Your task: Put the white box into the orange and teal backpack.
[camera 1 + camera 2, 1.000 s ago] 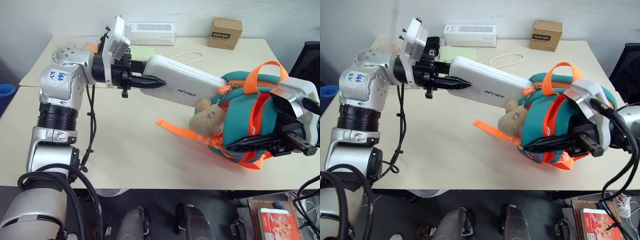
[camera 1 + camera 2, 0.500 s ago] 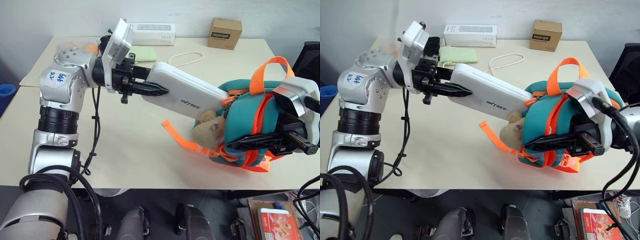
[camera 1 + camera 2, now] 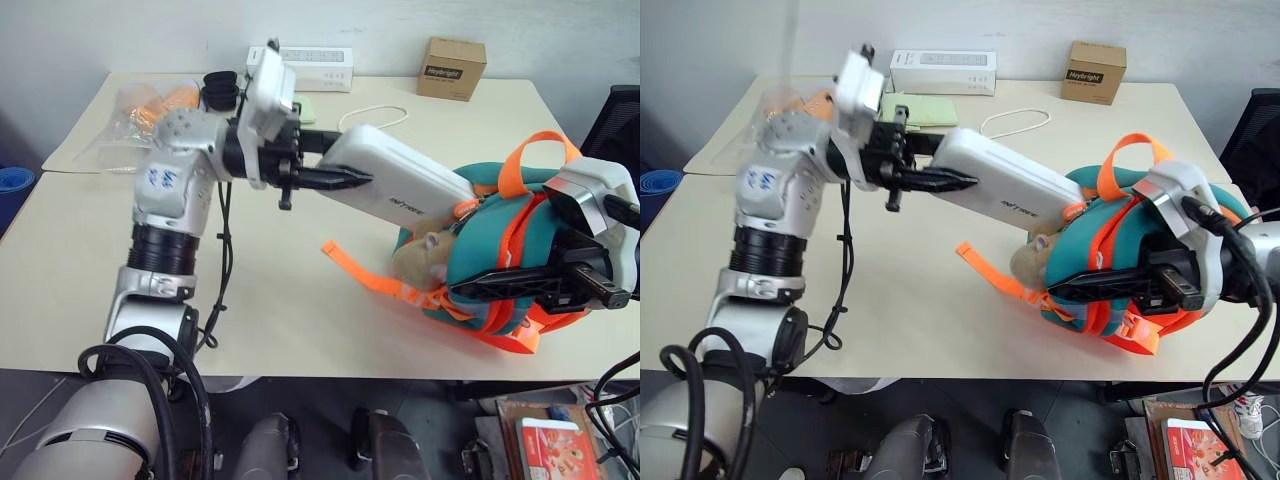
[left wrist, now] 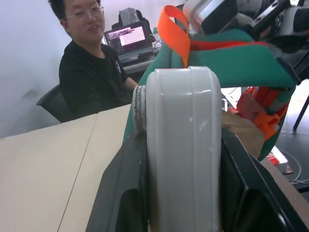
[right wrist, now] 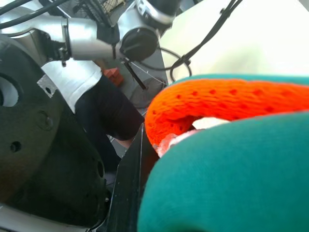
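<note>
On your left side, the left gripper (image 3: 345, 180) has its jaws clamped on the near end of the white box (image 3: 400, 185), and since a second ago this arm has carried the box to the right and a little lower, so the box now slants down toward the orange and teal backpack (image 3: 500, 270) and its far end is already pushed in at the teal opening, just above the beige plush toy (image 3: 425, 262). In the left wrist view you see the box standing between the two black fingers (image 4: 123, 193) with the teal fabric and an orange loop right behind it, and a person in a black shirt (image 4: 94, 72) sits beyond the table (image 3: 270, 300). I judge that the insertion has begun but is not complete, because most of the box is outside the bag. On the right, the right gripper (image 3: 480, 285) keeps its jaws clenched on the backpack and holds it propped up on the table; it has hardly moved, while the bag has shifted slightly to the right with the push. You should continue to push along the line of the box, and watch that the bag does not slide away
</note>
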